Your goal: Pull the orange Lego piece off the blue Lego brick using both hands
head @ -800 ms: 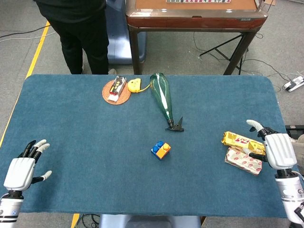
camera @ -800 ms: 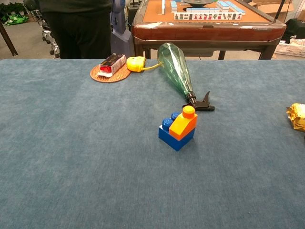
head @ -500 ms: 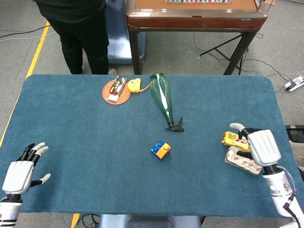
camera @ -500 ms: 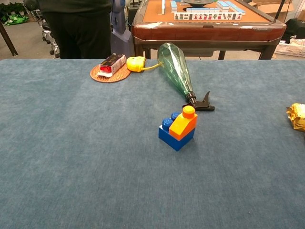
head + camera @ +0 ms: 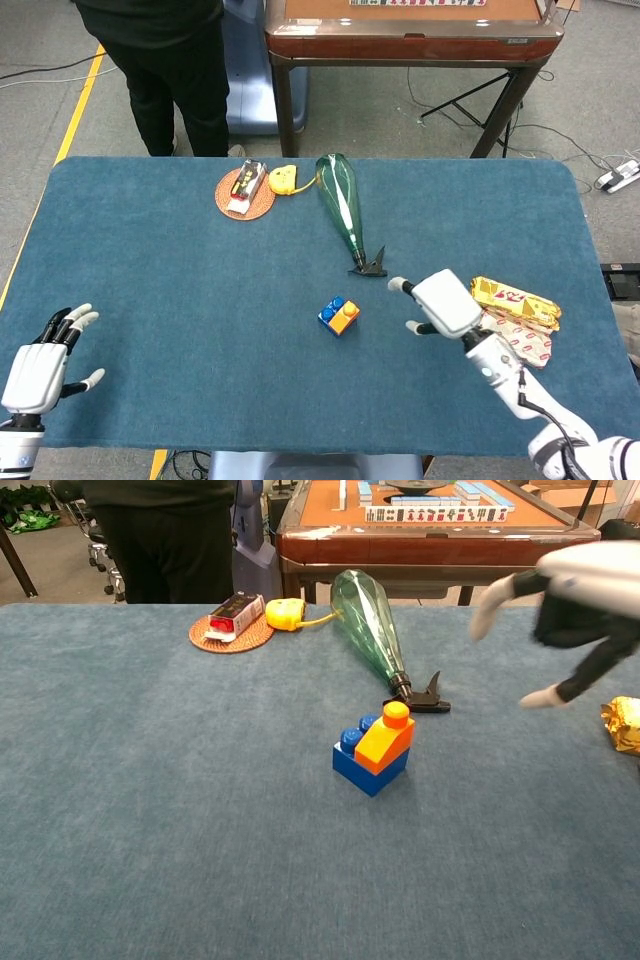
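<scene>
An orange Lego piece [image 5: 345, 319] [image 5: 387, 739] sits on top of a blue Lego brick [image 5: 330, 312] [image 5: 366, 763] near the middle of the blue table. My right hand [image 5: 440, 302] [image 5: 572, 600] hovers to the right of the brick with its fingers spread, holding nothing, apart from the Lego. My left hand [image 5: 38, 364] is at the table's near left corner, fingers apart and empty, far from the brick; the chest view does not show it.
A green glass bottle [image 5: 340, 205] [image 5: 370, 625] lies behind the brick, neck toward it. A coaster with a small box [image 5: 246, 188] and a yellow tape measure [image 5: 283, 179] lie at the back. Snack packets [image 5: 515, 318] lie at the right. A person [image 5: 165, 60] stands behind the table.
My right hand has swept left from the table's right edge, over the snack packets, toward the Lego, and now shows in the chest view. The left hand has drifted slightly nearer the front edge.
</scene>
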